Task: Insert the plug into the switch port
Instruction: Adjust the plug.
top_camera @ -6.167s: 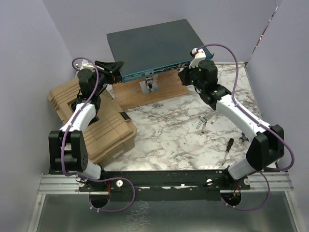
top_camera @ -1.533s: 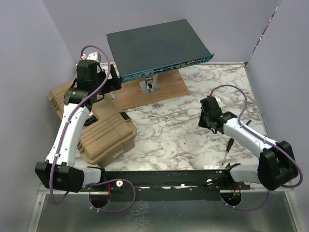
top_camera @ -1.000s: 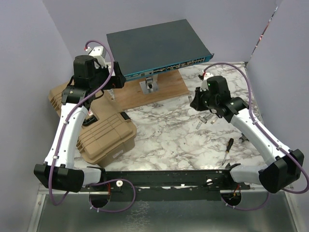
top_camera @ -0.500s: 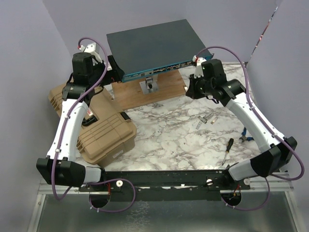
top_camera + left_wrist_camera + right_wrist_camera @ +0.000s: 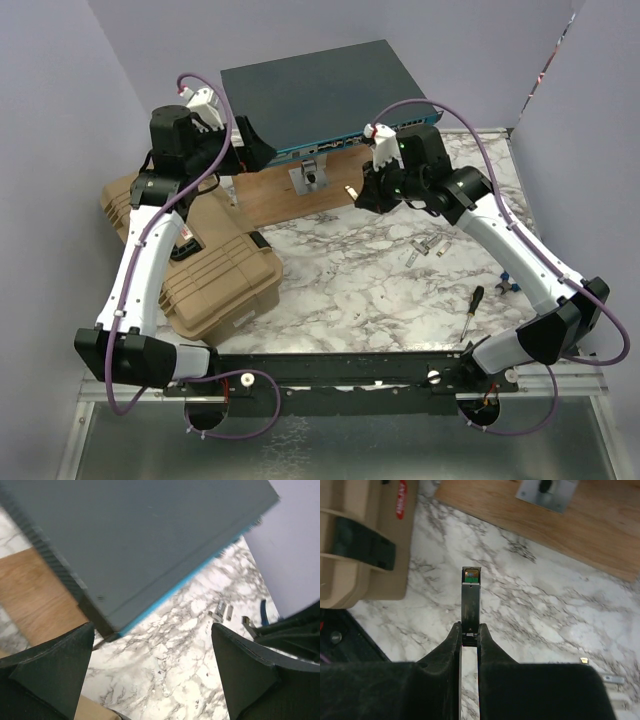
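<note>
The left tool [image 5: 152,626] stands with its two dark fingers [image 5: 50,672] spread wide, one in each lower corner. Between and above them the switch [image 5: 140,535] fills the upper left, its dark grey top slanting across the view. Its thin teal front face [image 5: 195,569] runs diagonally from lower left to upper right. The switch's near corner sits over a wooden board [image 5: 35,592] at the left edge. Below lies the white marbled tabletop [image 5: 165,680]. Well beyond the teal edge, small metal pieces [image 5: 223,612] lie together, with a blue-handled item [image 5: 263,611] just beside them, too blurred to name. A lavender wall [image 5: 295,540] closes the upper right.
</note>
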